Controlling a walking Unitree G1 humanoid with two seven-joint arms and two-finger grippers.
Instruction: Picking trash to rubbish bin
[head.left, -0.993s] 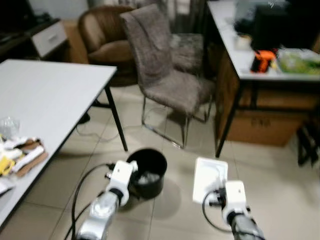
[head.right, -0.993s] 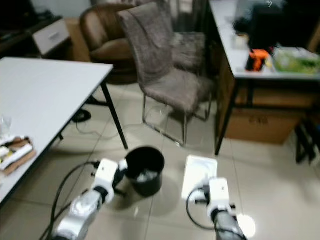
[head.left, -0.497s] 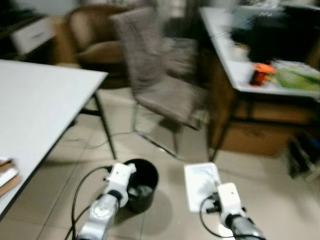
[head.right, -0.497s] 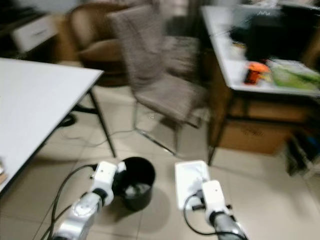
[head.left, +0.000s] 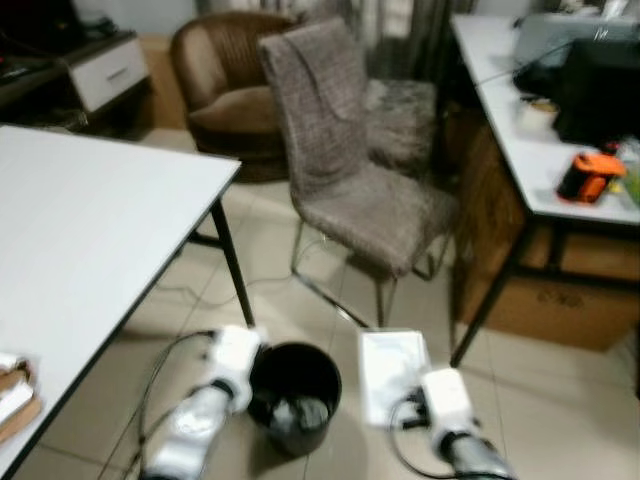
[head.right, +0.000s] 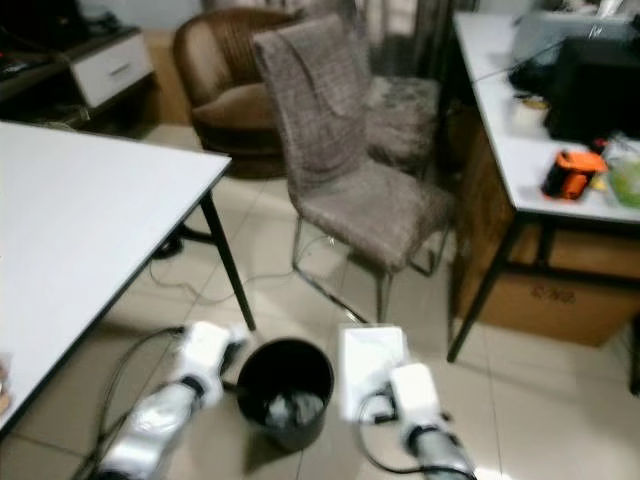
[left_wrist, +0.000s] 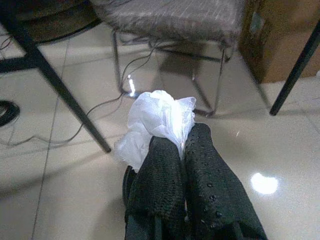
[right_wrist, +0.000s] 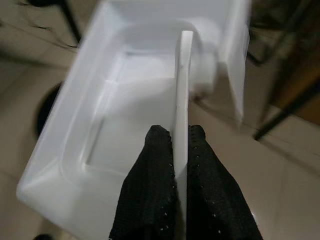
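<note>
Left gripper pinches soft, feather-light crumpled tissue; right gripper clamps a stiff, light white plastic tray by its rim beside the black bin.

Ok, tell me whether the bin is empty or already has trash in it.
Not empty. The bin stands upright on the floor, and pale crumpled trash lies at its bottom, seen through the open top in both eye views.

The bin is black, with pale crumpled trash inside. The tray and the tissue are white; the fingers holding them are black. The floor is beige tile, the chair speckled grey-brown, the worktop white.
</note>
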